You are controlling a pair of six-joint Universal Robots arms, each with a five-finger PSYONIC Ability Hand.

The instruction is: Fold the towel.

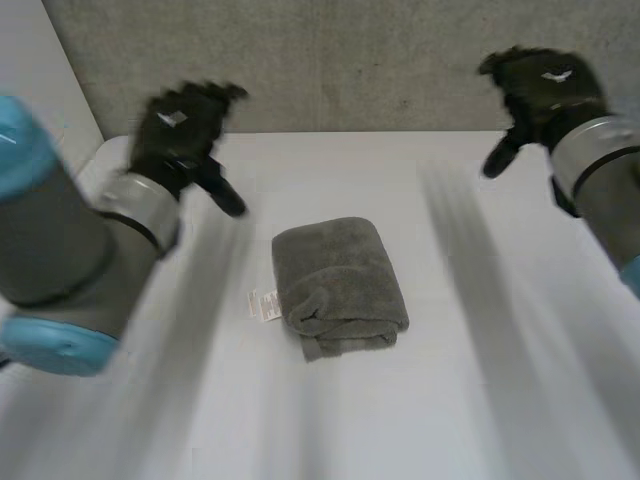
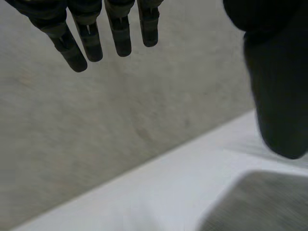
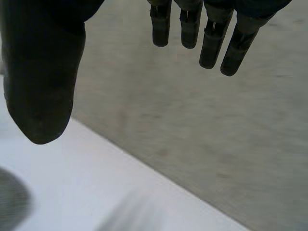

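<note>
A grey towel [image 1: 338, 285] lies folded into a small thick bundle in the middle of the white table [image 1: 460, 400], with a white label [image 1: 265, 305] sticking out at its left side. My left hand [image 1: 180, 125] hangs in the air above the table's back left, well away from the towel, fingers straight and holding nothing. My right hand [image 1: 540, 85] is raised at the back right, likewise open and empty. In the left wrist view the fingers [image 2: 91, 41] and thumb [image 2: 279, 96] spread wide, a towel corner [image 2: 260, 202] below the thumb. The right wrist view shows straight fingers [image 3: 211, 38] and thumb [image 3: 43, 82].
A grey concrete wall [image 1: 350, 60] runs behind the table's far edge. My grey arms with light-blue caps [image 1: 40, 260] come in along both sides of the table.
</note>
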